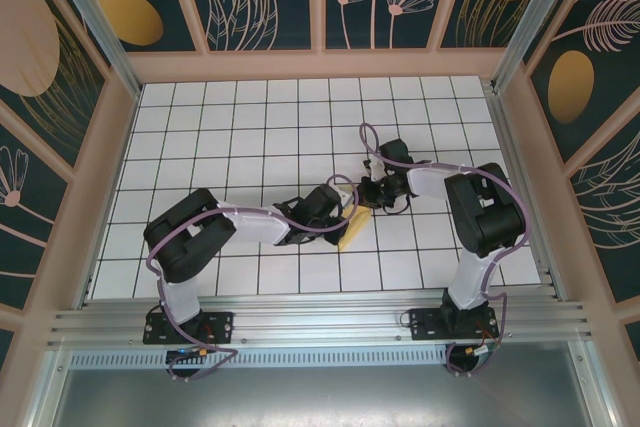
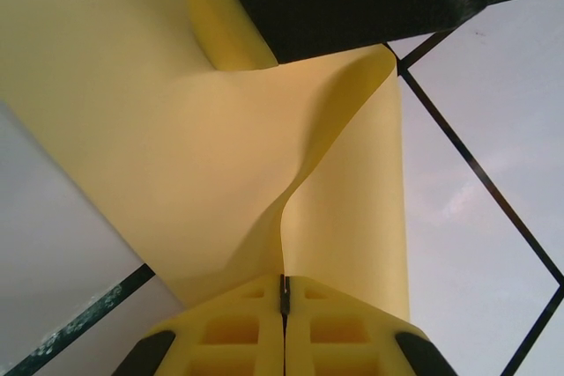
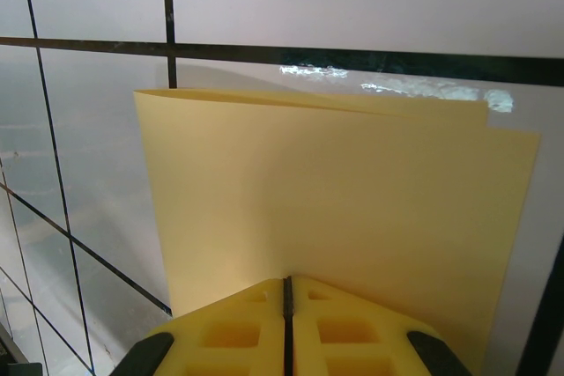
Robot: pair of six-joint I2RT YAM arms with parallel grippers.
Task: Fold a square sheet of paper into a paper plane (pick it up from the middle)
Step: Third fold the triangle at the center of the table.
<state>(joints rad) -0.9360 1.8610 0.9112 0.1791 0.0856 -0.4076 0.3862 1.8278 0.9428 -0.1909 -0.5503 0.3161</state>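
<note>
The square sheet of paper (image 1: 350, 232) is pale yellow and lies between my two grippers on the middle of the table. In the right wrist view the sheet (image 3: 335, 200) is doubled over, with the fold along its left edge, a flat rectangle rather than a pointed paper plane. My right gripper (image 3: 286, 292) is shut on its near edge. In the left wrist view the paper (image 2: 176, 129) bends in an S-curve and my left gripper (image 2: 284, 292) is shut on it. From above, the left gripper (image 1: 338, 209) and right gripper (image 1: 368, 194) nearly touch.
The table (image 1: 250, 127) is a white grid of tiles with black lines. Pale wooden walls (image 1: 320, 65) with floral panels close in the back and both sides. An aluminium rail (image 1: 320, 322) carrying the arm bases runs along the near edge.
</note>
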